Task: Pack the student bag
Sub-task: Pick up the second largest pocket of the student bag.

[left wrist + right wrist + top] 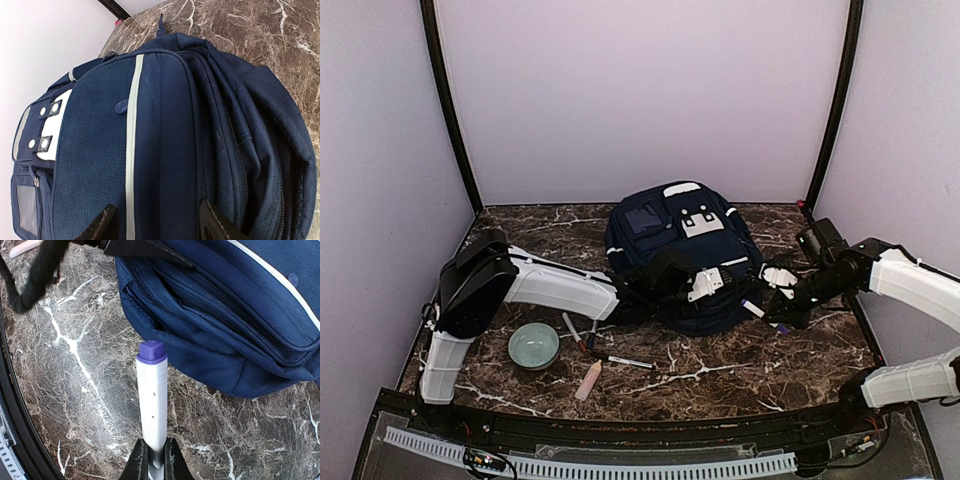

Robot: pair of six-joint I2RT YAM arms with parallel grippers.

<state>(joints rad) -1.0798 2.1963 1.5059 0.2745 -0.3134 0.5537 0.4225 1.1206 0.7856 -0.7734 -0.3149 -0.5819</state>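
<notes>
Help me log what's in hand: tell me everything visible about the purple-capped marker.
The marker has a white, plastic-looking barrel with a few tiny dark dots and a squarish purple cap. The right claw pinches it around the middle; it hangs over the marble table, cap pointing toward the student bag, apparently not touching it.

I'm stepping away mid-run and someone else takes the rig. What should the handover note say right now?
Left gripper: open, fingers spread against the student bag, clamping nothing that shows.
Right gripper: shut on a white marker with a purple cap, beside the bag's right edge.
Bag: mid-table; no open compartment visible.
Done: marker is in hand.
Left: get the marker inside; a bowl, pens and a pale tube lie loose in front of the bag.
</notes>
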